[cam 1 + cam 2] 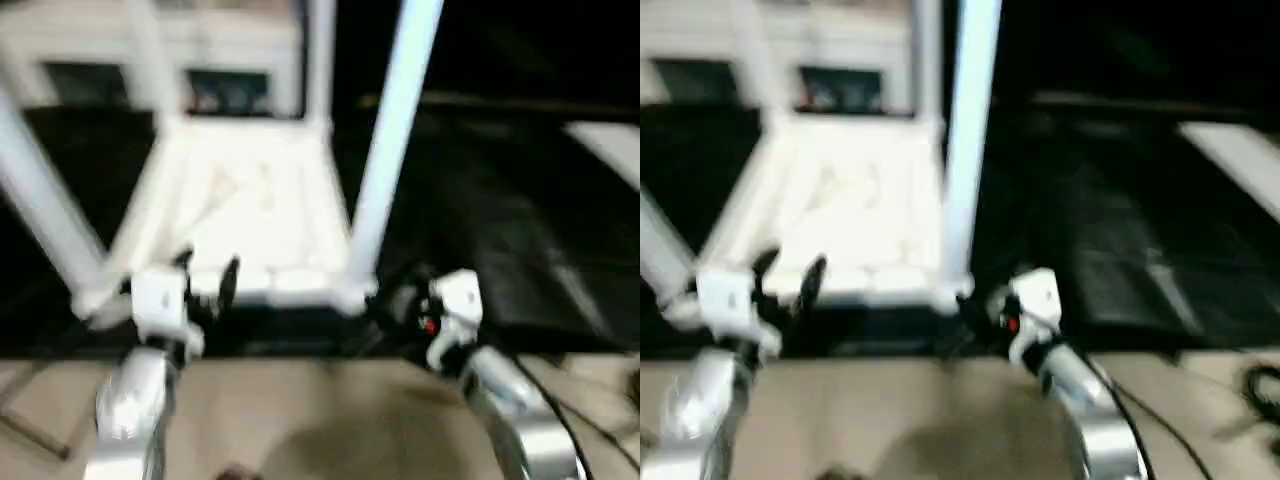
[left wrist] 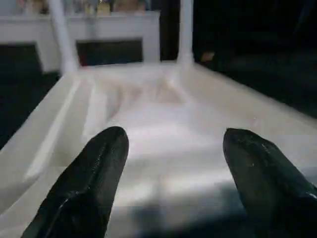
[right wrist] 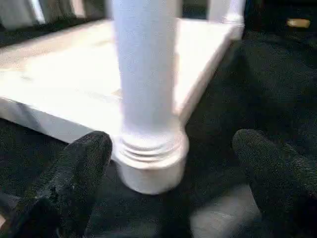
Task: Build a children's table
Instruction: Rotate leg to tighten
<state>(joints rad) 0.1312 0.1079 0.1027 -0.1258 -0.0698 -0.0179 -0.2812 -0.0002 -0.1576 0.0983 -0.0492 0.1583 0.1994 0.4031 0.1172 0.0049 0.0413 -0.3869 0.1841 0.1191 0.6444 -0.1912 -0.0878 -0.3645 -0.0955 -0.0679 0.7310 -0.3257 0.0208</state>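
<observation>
White plastic dominates the near edge of the black-draped big table (image 1: 500,230): the children's table (image 1: 255,215) lies upside down on it, ribbed underside up, with all four legs standing in the corner sockets. Near-right leg (image 1: 390,150) rises from its socket just ahead of the right gripper (image 3: 168,168), whose black fingers (image 3: 81,168) stand wide either side of the socket collar and are not closed on it. Left gripper (image 1: 205,285) hovers at the near edge of the top, also spread and holding nothing, with the near-left leg (image 1: 45,215) leaning away to its left.

By the look of it, assembly is near its end and that near-right leg is already seated, with both open grippers moving at the top's near edge. To seat a leg well: close squarely on the tube just above the collar, steady the top with the other hand, and press straight down the leg's axis rather than sideways.

Containers: the sockets are the only ones, each with a leg in it.
</observation>
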